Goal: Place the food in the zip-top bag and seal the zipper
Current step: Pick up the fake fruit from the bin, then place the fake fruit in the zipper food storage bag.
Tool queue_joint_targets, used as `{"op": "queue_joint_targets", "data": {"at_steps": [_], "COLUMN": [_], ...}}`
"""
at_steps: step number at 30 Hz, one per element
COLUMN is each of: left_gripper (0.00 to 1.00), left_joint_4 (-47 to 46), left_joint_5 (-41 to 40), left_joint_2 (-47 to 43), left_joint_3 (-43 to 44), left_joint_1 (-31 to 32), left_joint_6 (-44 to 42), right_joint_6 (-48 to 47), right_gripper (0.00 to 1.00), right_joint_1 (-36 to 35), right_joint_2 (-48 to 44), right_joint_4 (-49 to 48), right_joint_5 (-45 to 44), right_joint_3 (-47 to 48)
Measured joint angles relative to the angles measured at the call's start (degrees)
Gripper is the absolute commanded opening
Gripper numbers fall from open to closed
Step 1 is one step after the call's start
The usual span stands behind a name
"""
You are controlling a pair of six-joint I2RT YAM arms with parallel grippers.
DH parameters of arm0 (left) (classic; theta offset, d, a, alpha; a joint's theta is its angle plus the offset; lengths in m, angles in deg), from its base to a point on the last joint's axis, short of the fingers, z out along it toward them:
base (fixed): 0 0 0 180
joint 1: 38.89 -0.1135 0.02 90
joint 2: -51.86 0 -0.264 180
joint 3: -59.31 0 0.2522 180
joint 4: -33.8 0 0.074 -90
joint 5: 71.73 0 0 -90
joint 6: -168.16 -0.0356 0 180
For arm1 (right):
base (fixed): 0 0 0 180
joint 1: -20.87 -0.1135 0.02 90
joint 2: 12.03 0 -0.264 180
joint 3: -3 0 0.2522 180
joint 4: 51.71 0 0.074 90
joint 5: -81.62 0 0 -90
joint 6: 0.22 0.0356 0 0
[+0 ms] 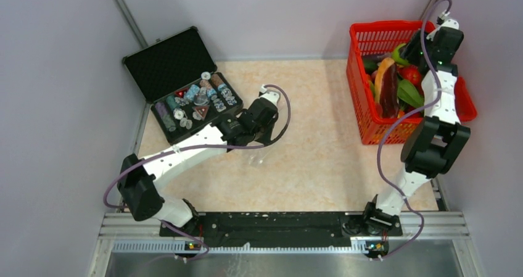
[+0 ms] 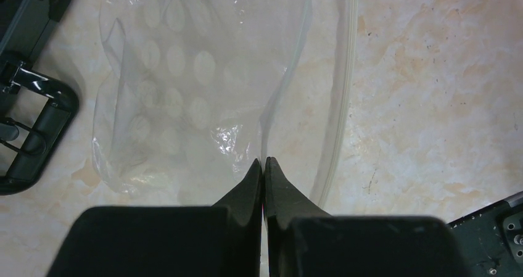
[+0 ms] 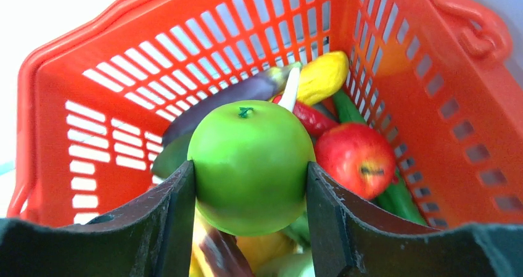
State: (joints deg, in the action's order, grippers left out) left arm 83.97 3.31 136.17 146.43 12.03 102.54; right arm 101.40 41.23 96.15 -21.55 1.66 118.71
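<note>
My left gripper [image 2: 264,161] is shut on a fold of the clear zip-top bag [image 2: 179,92], which hangs crinkled from it. Its whitish zipper [image 2: 345,73] runs just right of the fingertips. In the top view the bag [image 1: 258,160] is a faint patch under the left gripper [image 1: 259,142]. My right gripper [image 3: 250,166] is shut on a green apple [image 3: 250,147] and holds it above the other food in the red basket [image 3: 123,104]: a red apple [image 3: 358,157], an eggplant [image 3: 228,95] and a yellow piece [image 3: 321,76]. From above, the right gripper [image 1: 408,55] is over the basket.
The red basket [image 1: 361,110] stands at the back right against the wall. An open black case [image 1: 179,73] with stacks of poker chips sits at the back left; its edge [image 2: 31,135] is just left of the bag.
</note>
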Motion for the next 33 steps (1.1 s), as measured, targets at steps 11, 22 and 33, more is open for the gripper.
{"op": "queue_joint_targets", "data": {"at_steps": [11,22,33], "left_gripper": [0.0,0.0,0.0], "left_joint_4": [0.02,-0.02,-0.07], "left_joint_5": [-1.16,-1.18,-0.9], "left_joint_2": [-2.34,-4.33,-4.31], "left_joint_3": [-2.01,-2.75,-2.75], "left_joint_1": [-0.07,-0.07,-0.15], "left_joint_6": [0.66,1.29,1.66], "right_joint_6": [7.74,18.38,23.54], "right_gripper": [0.19,0.19,0.18], "right_joint_1": [0.0,-3.78,-30.1], "right_joint_2": [-29.0,-45.42,-56.68], "right_joint_4": [-7.89,-15.67,-16.92], "right_joint_5": [5.42,25.11,20.92], "right_joint_3": [-22.27,-38.29,-54.84]}}
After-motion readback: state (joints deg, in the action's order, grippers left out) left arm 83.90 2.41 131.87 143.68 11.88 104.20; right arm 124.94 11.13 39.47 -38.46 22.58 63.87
